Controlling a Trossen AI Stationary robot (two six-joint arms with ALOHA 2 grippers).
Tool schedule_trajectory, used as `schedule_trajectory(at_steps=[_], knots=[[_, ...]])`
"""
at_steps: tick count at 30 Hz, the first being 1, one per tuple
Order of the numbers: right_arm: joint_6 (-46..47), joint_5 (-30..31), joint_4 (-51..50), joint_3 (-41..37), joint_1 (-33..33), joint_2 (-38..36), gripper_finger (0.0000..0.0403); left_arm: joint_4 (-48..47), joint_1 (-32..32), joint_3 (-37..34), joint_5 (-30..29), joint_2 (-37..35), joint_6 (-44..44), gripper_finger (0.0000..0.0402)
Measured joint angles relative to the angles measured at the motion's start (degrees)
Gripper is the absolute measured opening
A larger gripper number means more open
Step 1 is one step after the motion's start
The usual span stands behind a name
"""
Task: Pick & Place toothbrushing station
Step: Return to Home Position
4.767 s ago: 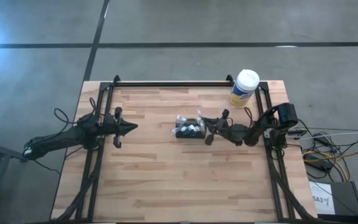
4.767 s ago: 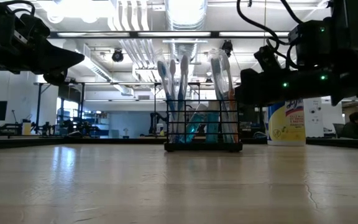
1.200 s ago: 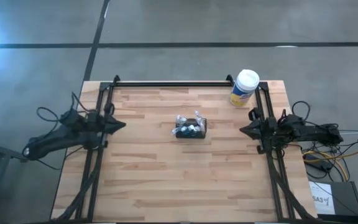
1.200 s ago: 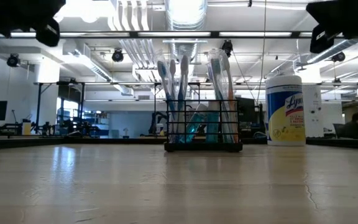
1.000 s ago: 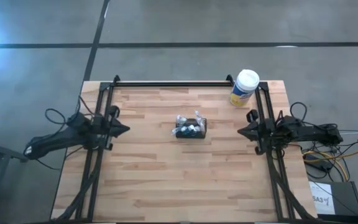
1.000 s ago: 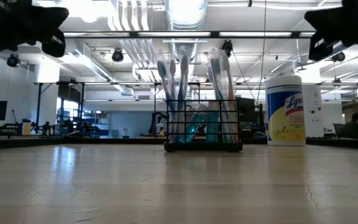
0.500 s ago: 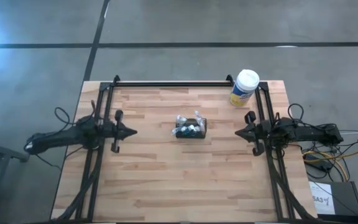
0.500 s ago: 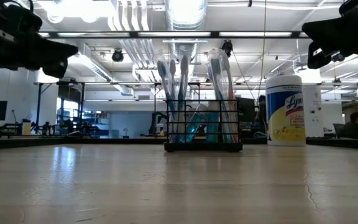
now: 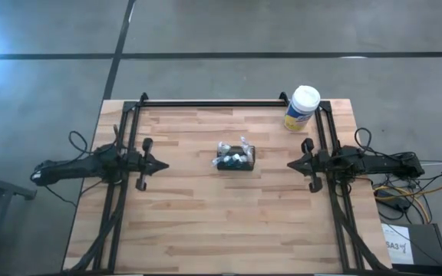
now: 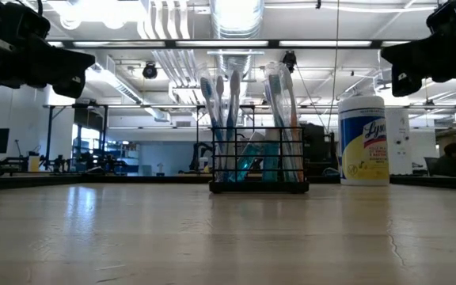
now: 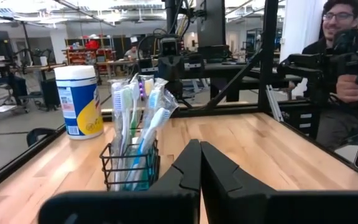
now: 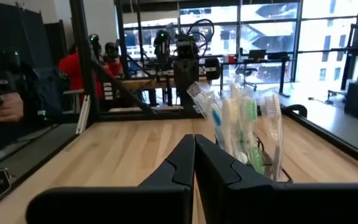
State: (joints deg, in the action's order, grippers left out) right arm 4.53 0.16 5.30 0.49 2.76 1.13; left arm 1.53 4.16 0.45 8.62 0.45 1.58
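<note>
**Desk:** What are you getting on your feeds, starting closest in?

**Operator:** On the left wrist view I'm looking past the left gripper, and its two dark fingers are pressing flat against each other with nothing between them. The right gripper is showing me the same thing: fingers together, carrying nothing. From above, both are hanging over the side edges of the wooden table, tips pointing inward at each other.

**Desk:** And the toothbrushing station?

**Operator:** The toothbrushing station is sitting upright near the middle of the table, between the two grippers and well apart from both. I'm seeing a small black wire caddy with open mesh sides on a dark base. The toothbrushes are standing in it heads up: white, green and blue handles, some with clear wrapping bunching around them. I can't tell which compartment each one is standing in.

**Desk:** Anything behind it?

**Operator:** A wipes canister with a white lid and yellow label is standing at the far right corner. Beyond the table, a person is sitting and gripping a dark handle.
</note>
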Motion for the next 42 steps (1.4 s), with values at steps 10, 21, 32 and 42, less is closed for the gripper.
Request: schedule_trajectory(at_steps=[10,21,32,42], knots=[[1.89,4.15,1.07,0.0,-0.01,0.05,0.0008,0.54,0.0,-0.04,0.02,0.0,-0.61,0.0],[3.83,4.15,0.91,0.0,-0.01,0.08,0.0008,0.5,0.02,-0.08,0.92,0.04,-3.23,0.0019],[4.93,4.15,0.9,0.02,-0.01,0.08,0.0008,0.35,0.02,-0.11,0.92,0.15,-3.29,0.0014],[4.93,4.15,0.9,0.02,-0.01,0.08,0.0008,0.19,0.02,-0.11,0.92,0.15,-3.32,0.0014]])
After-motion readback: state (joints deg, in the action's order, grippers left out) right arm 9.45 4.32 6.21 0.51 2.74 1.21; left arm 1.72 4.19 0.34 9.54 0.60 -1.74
